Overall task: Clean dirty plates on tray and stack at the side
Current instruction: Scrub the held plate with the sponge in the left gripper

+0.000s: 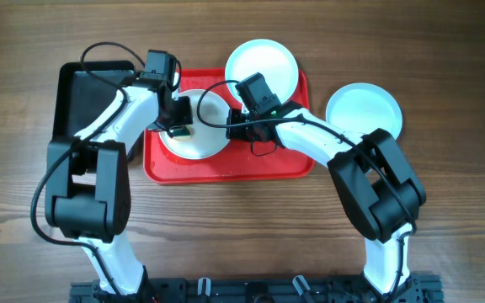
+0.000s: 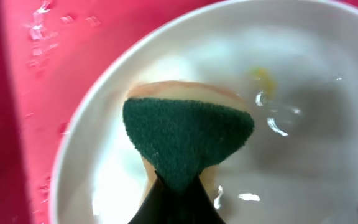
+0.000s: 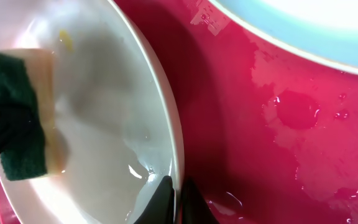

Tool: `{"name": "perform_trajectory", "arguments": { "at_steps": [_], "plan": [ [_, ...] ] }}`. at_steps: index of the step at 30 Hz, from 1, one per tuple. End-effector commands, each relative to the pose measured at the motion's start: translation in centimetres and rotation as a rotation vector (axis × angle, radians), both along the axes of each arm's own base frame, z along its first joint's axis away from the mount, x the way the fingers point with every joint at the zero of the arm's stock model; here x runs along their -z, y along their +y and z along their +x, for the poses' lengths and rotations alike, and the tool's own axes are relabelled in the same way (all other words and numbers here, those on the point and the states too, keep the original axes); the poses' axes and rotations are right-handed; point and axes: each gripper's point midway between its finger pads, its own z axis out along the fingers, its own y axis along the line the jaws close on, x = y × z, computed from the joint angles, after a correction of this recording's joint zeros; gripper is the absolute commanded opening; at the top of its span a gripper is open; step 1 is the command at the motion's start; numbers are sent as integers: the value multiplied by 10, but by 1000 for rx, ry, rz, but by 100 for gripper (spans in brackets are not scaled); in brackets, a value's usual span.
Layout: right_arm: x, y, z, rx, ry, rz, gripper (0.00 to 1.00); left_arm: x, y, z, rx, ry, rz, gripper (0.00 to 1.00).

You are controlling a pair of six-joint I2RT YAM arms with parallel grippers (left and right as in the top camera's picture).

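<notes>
A red tray lies mid-table. A wet white plate sits at the tray's left; it also shows in the left wrist view and the right wrist view. My left gripper is shut on a green-and-yellow sponge, pressed on this plate; the sponge also shows in the right wrist view. A small yellow speck lies on the plate. My right gripper is shut on the plate's right rim. A second plate rests on the tray's far right edge. A third plate lies on the table right of the tray.
A black rectangular tray stands left of the red tray, partly under my left arm. Water patches lie on the red tray's floor. Bare wooden table spreads in front of the tray.
</notes>
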Motion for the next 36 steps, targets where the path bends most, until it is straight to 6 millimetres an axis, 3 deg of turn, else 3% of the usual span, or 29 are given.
{"name": "perform_trajectory", "arguments": {
  "at_steps": [1,13,18,23,25,28,30,33,36],
  "plan": [
    [4,17,-20,-109,29,24,4,21,-35,-16,106,69,-91,4],
    [5,28,-31,-160,20,17,4,20,-61,-52,338,157,-144,4],
    [5,28,-31,-160,20,17,4,19,-64,-46,374,126,-149,4],
    [5,28,-31,-161,19,16,4,17,-66,-27,346,52,-141,4],
    [5,28,-31,-161,19,16,4,19,-52,-15,238,29,-69,4],
    [5,28,-31,-161,19,16,4,21,8,-2,-129,-4,195,4],
    [5,28,-31,-161,19,16,4,18,32,-5,-263,-8,281,4],
    [5,28,-30,-161,19,16,4,20,37,-13,-301,27,275,4],
    [5,28,-31,-161,19,16,4,24,23,-22,-239,88,194,4]
  ]
}}
